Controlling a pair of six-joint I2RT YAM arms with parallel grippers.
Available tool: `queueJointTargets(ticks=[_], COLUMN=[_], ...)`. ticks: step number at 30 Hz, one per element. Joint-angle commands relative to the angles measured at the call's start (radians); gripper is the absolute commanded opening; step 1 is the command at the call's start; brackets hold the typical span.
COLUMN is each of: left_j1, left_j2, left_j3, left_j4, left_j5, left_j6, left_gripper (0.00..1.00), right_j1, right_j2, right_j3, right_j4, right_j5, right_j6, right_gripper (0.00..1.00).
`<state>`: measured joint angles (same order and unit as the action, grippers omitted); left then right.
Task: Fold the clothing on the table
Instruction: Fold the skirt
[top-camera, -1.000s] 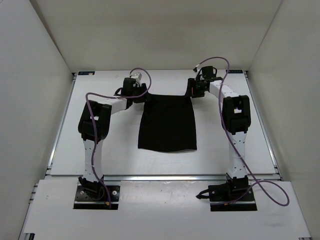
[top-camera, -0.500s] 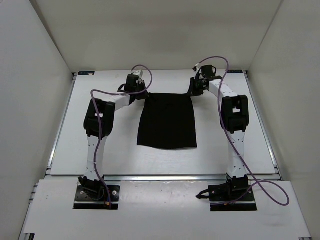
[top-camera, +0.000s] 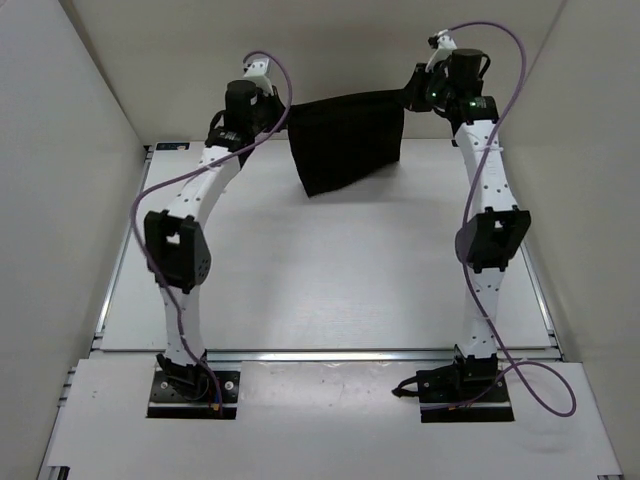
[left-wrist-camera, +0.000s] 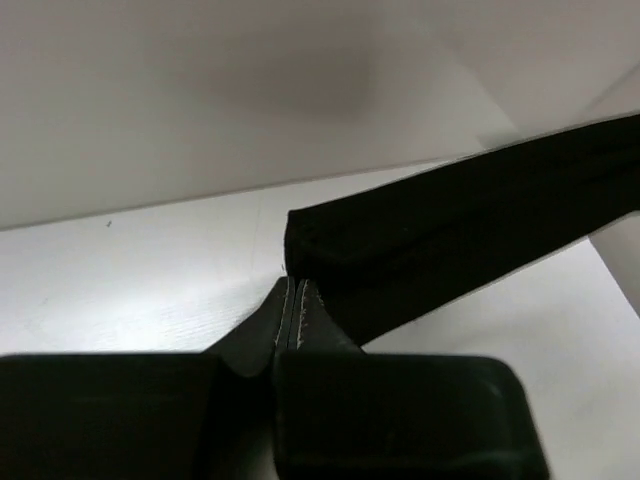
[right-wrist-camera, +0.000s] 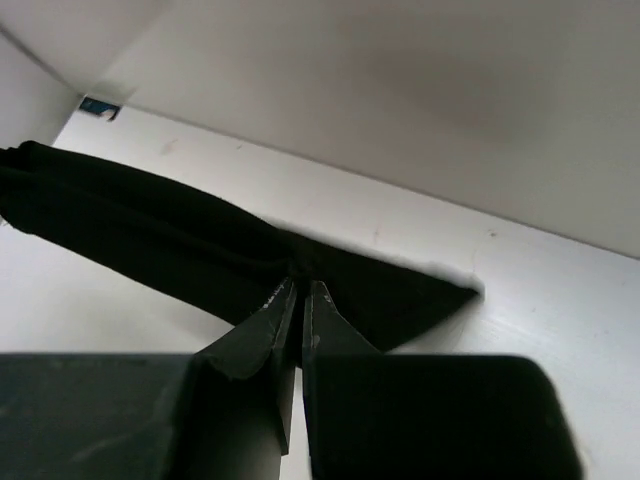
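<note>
Both arms have hoisted the clothing (top-camera: 345, 140) up from the table (top-camera: 300, 290) (flat on it a sec ago) to hang over the far end, left gripper (left-wrist-camera: 292, 288) & right gripper (right-wrist-camera: 303, 288) each clamped on a top corner, so fold-over prob. comes next.

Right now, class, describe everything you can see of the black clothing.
The clothing is plain, matte black, soft fabric. It hangs as a sheet stretched between both arms above the far end of the table: the left gripper is shut on one upper corner, the right gripper on the other. Its lower hem slants, lowest on the left arm's side.
</note>
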<state>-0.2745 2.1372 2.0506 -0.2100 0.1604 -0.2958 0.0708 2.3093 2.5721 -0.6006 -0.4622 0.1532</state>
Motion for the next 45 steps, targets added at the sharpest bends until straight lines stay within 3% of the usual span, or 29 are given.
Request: queueJointTargets(ticks=[1,3,7,11,17,20,23,31,38,45], left_j1=[-0.011,-0.022,-0.097,-0.164,-0.200,-0.158,-0.118,-0.089,-0.069,-0.065], left_j2=[-0.268,-0.362,-0.587,-0.765,-0.985,-1.030,-0.962,-0.525,-0.304,-0.113], left_j3=[-0.221,-0.390,-0.776,-1.021,-1.294,-1.333,-1.318,-1.013,-0.769,-0.639], left_j4=[-0.016,0.021,0.058,0.008,-0.097,-0.147,-0.098,0.021,0.063,0.040], left_j5=[-0.084,-0.078,-0.105,-0.136,-0.159,-0.115,-0.119,-0.079,-0.073,-0.120], left_j6=[0.118,0.116,0.126,0.084,-0.015,-0.057,-0.033,0.041,0.021,-0.018], left_gripper=[0.00,0.00,0.00,0.00,0.00,0.00,0.00,0.00,0.00,0.00], right_j1=[0.000,0.017,0.131,0.236,0.293,0.308,0.307,0.231,0.138,0.118], right_j2=[-0.152,-0.250,-0.537,-0.807,-0.962,-0.935,-0.855,-0.648,-0.579,-0.485], right_j3=[-0.163,-0.316,-0.858,-1.339,-1.690,-1.702,-1.653,-1.471,-1.443,-1.403], right_j4=[-0.056,-0.051,0.092,0.246,0.350,0.363,0.383,0.416,0.453,0.447], right_j5=[0.008,-0.004,0.066,0.089,0.017,0.004,0.004,0.014,0.014,0.002], right_j6=[-0.064,-0.086,-0.144,-0.058,0.087,0.091,0.060,0.000,0.014,-0.029], right_gripper=[0.00,0.00,0.00,0.00,0.00,0.00,0.00,0.00,0.00,0.05])
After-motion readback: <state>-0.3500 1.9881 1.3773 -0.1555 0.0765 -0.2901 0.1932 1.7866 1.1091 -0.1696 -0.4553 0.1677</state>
